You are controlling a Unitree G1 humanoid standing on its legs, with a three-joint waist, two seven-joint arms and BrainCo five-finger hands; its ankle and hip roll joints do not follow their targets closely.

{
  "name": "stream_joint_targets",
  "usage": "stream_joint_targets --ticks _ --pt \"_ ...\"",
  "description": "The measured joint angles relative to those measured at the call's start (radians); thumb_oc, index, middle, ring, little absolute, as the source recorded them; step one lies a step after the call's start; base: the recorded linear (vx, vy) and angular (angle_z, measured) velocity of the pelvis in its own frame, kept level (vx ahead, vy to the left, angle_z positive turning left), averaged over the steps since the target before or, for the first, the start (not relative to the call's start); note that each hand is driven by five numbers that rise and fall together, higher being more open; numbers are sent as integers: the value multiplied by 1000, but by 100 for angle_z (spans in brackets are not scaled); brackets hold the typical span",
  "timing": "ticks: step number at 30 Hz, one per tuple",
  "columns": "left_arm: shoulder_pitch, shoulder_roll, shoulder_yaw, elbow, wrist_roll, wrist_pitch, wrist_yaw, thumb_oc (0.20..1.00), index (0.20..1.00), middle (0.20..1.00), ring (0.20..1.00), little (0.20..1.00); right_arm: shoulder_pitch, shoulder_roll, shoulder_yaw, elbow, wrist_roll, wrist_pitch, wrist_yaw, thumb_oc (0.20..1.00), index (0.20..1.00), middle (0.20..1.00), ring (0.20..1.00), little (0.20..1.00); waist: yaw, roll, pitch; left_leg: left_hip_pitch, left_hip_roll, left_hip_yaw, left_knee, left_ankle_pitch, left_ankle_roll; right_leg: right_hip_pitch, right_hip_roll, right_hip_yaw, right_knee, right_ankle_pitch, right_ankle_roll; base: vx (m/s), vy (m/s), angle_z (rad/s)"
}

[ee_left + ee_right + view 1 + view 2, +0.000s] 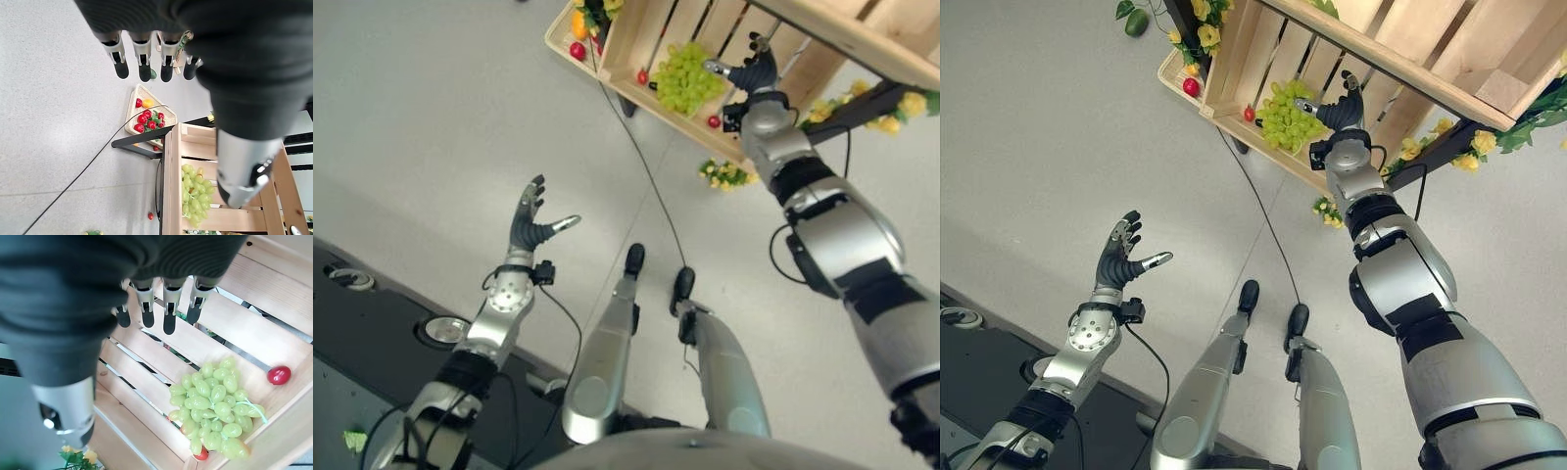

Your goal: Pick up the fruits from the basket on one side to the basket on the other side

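Right wrist view: the right hand (73, 396) hovers with straight, spread fingers (168, 318) over the slatted floor of a wooden crate (146, 396), holding nothing. A bunch of green grapes (215, 409) lies on the slats near the crate's front edge, a small red fruit (279, 375) rests against the front wall just beside it, and another small red fruit (201, 455) peeks from under the bunch's end. From the head cameras, the right arm reaches up into the crate, the hand (1337, 113) to the right of the grapes (1283, 119) and close to them, not closed on them. To the crate's left sits a shallow woven basket (132, 105) holding several red fruits (146, 120) and an orange one (147, 103); yellow artificial flowers (1203, 34) trim the crate stand. The left hand (533, 227) is raised above the grey floor (431, 127), well apart from the crate, fingers extended and empty. One small red fruit (150, 216) lies on the floor beside the crate.
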Motion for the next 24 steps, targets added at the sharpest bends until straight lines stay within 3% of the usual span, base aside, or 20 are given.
stream_joint_targets --ticks 7,9,14,24 --pt "-1 0 0 -2 0 0 2 1000 1000 1000 1000 1000 65 9 1 -132 0 -10 -12 1000 1000 1000 1000 1000 1 0 0 1 0 -1 11 0 0 4 0 -1 9 0 0 -5 -5 1" --pt "-1 -1 0 -2 0 1 2 1000 1000 1000 1000 1000 191 -7 -1 -322 -1 -34 -11 1000 1000 1000 1000 1000 0 0 0 12 0 -4 13 0 0 18 0 -4 11 0 0 -30 -26 8" --pt "-3 -5 4 -1 3 1 0 1000 1000 1000 1000 1000 491 -6 -11 -520 -21 -73 26 1000 1000 1000 1000 1000 -4 0 0 43 -4 -12 15 -1 -1 53 -7 -18 20 -9 9 -21 6 11" --pt "26 -13 21 3 4 0 -20 1000 1000 1000 1000 1000 839 -5 46 -601 -148 -78 172 1000 1000 1000 1000 1000 -18 0 0 72 -10 -3 27 -3 -1 80 -17 -17 38 -15 7 -4 2 0"
